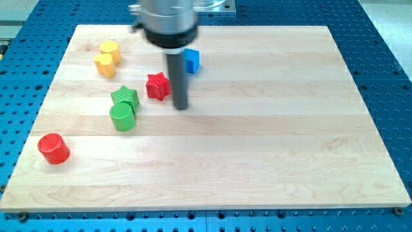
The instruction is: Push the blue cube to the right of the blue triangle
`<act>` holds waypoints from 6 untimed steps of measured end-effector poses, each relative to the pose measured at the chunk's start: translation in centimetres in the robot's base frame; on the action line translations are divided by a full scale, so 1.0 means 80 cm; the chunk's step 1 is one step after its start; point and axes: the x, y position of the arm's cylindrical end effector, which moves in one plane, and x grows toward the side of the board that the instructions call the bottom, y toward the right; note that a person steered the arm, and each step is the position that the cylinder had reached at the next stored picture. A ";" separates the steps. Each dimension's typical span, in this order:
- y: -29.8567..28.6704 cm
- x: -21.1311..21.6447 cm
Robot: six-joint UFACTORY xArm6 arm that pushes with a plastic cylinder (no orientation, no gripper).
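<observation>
- One camera view: my tip [181, 106] rests just right of the red star [157, 86], below the blue cube [192, 60].
- No gripper; the rod grasps nothing.
- Blue triangle unseen, so I'd push gently, contacting squarely.

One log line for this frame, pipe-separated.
my tip: right of red star | blue cube: behind rod, untouched | blue triangle: not visible
</observation>
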 end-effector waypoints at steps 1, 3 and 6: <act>0.101 -0.071; -0.021 -0.195; 0.041 -0.061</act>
